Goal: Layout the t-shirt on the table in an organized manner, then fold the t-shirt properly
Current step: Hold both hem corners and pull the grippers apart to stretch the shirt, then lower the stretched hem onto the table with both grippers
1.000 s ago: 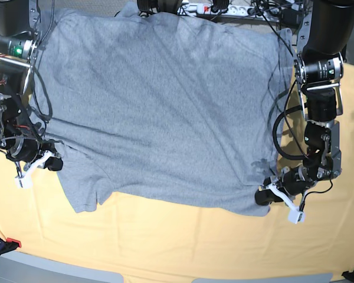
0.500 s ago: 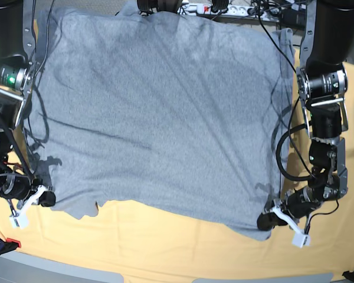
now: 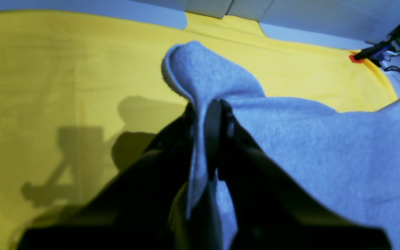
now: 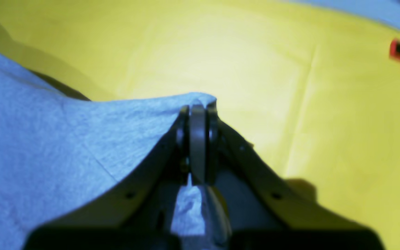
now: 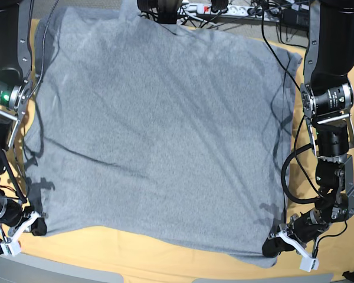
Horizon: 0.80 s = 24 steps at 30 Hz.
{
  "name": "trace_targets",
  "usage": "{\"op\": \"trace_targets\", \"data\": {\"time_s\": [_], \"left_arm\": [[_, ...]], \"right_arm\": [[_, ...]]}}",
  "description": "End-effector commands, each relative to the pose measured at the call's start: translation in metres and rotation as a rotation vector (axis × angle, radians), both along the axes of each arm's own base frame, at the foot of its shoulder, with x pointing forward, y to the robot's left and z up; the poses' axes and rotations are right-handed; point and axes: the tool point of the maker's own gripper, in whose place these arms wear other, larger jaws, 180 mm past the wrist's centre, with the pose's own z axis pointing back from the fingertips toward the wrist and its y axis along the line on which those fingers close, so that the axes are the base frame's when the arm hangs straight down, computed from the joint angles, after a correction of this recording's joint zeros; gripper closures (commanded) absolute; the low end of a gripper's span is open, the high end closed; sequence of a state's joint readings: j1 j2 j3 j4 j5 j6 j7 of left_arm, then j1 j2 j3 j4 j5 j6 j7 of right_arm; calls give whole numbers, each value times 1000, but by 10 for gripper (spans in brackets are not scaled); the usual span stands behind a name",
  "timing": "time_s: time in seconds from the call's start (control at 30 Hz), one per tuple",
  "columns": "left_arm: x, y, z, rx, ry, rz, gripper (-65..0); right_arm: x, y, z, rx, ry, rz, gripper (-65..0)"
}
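T-shirt (image 5: 159, 135) lies spread, plain grey side up, over most of the table (image 5: 165, 265); it fills the base view from 12 o'clock down to a hem running approx 8 to 5 o'clock. A long crease crosses it diag. from 9 toward centre. Bare yellow cloth shows only as a strip along the 6 o'clock edge & slivers at 3.

Left gripper (image 5: 275, 244) sits at approx 5 o'clock in base view, jaws pressed together on the shirt's hem corner there. In the left wrist view a fold of grey fabric (image 3: 203, 76) pokes up past the fingertips (image 3: 213, 118), w/ the rest of the cloth draping off toward 3 o'clock.

Right gripper (image 5: 36, 226) at approx 8 o'clock, also clamped on the other hem corner; right wrist view shows the fabric edge (image 4: 172, 104) pinched at the tips, cloth trailing to 9 o'clock, bare table at 1–3.

Power strip & cables (image 5: 218, 8) at 12 o'clock, beyond the shirt.
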<state>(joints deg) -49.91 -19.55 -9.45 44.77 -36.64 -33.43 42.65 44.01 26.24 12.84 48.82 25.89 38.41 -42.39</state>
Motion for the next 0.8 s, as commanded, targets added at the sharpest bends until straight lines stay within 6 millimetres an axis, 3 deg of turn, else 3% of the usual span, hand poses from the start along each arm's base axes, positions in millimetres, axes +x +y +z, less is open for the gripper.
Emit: {"op": "trace_targets", "data": {"time_s": [0.0,0.37,0.5,0.63,0.77], "left_arm": [[12,5,45,-29,-114,18,0],[14,10,43,16,-132,40,0],[7,10,18,25,-83,37,0],[-9,11,-26,35,-2,38,0],[-26,9,-62,32,79,30,0]], "right_arm": [[11,-9,39,3,-105,-16,0],[12,-16,34,-28,-99,-48,0],[2,-23,0,-56,-13,-104,0],[-17,-20,-47,-97,92,-109,0],[-35,-18,-77,-112,183,-98,0]]}}
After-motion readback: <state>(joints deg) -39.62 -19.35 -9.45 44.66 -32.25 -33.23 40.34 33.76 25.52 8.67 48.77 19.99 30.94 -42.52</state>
